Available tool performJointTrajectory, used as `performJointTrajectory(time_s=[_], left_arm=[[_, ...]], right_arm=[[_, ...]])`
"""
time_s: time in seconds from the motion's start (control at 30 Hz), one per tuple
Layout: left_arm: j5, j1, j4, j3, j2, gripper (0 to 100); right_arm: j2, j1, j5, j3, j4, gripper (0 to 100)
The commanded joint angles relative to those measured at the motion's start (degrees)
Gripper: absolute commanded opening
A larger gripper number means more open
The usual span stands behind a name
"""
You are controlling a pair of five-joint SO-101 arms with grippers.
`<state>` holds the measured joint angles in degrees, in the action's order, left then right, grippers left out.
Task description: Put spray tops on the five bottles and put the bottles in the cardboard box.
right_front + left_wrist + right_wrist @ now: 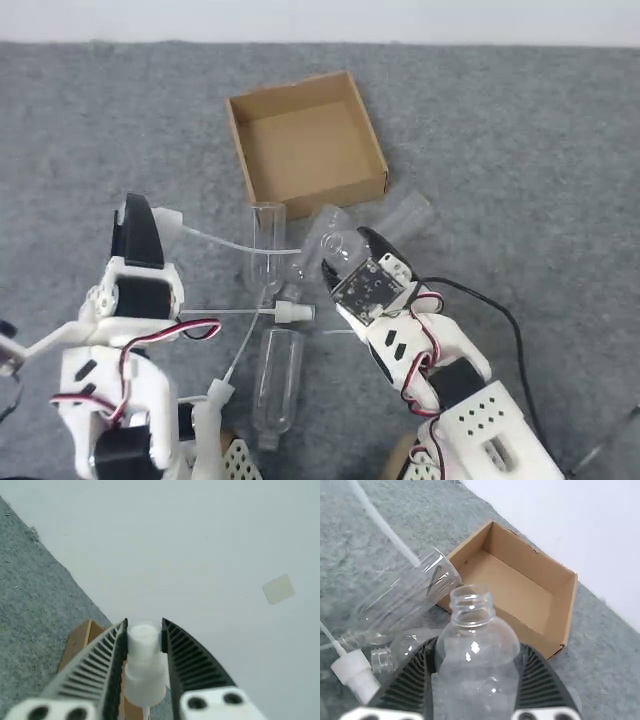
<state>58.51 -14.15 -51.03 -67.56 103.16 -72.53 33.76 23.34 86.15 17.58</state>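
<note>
My left gripper (pixel 144 625) is shut on a white spray top (pixel 145 662), held up off the table. From above, that spray top (pixel 168 217) sits at the left gripper (pixel 155 222), and its thin tube runs right toward the lying bottles. My right gripper (pixel 476 652) is shut on a clear bottle (pixel 472 640) with its open neck pointing at the cardboard box (pixel 525 592). In the high view the right gripper (pixel 348 256) holds this bottle (pixel 335 240) just below the empty box (pixel 240 130).
Clear bottles lie on the grey carpet: one upright-looking near the box (pixel 267 240), one to the right (pixel 408 214), one lower down (pixel 278 378). Loose spray tops with tubes lie at the middle (pixel 295 312) and lower left (pixel 216 394).
</note>
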Motion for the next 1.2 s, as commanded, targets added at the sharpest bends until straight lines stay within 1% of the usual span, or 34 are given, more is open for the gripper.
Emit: performJointTrajectory(time_s=[0.0,0.33,0.4,0.5,0.6,0.77,0.9,1.03,1.17], left_arm=[[0.26,0.53,1.58,0.22,1.32,1],[0.35,0.62,1.85,0.13,1.32,1],[0.26,2.55,1.85,0.13,1.32,1],[0.09,4.84,1.85,0.13,1.32,1],[0.09,3.52,3.25,-0.66,1.32,1],[0.09,2.81,5.71,-3.47,1.32,1],[0.00,2.99,5.45,-3.56,1.32,1],[-1.76,3.25,5.36,-3.82,1.32,1],[-1.93,3.25,3.60,-3.82,1.32,1]], right_arm=[[-1.89,0.48,3.69,-0.26,-1.27,2.8],[-1.89,0.57,3.96,-0.26,-1.27,3.0],[-1.89,1.54,4.13,-0.26,-1.27,3.0],[-1.89,3.30,7.74,0.26,-1.10,2.8],[-1.89,4.35,10.11,1.49,-1.54,2.8],[-1.89,4.09,9.93,2.02,-3.56,2.8],[-1.89,4.09,9.93,2.02,-3.65,2.8],[-1.89,4.09,9.93,2.02,-3.65,2.8],[-1.89,4.09,9.93,2.02,-3.74,2.8]])
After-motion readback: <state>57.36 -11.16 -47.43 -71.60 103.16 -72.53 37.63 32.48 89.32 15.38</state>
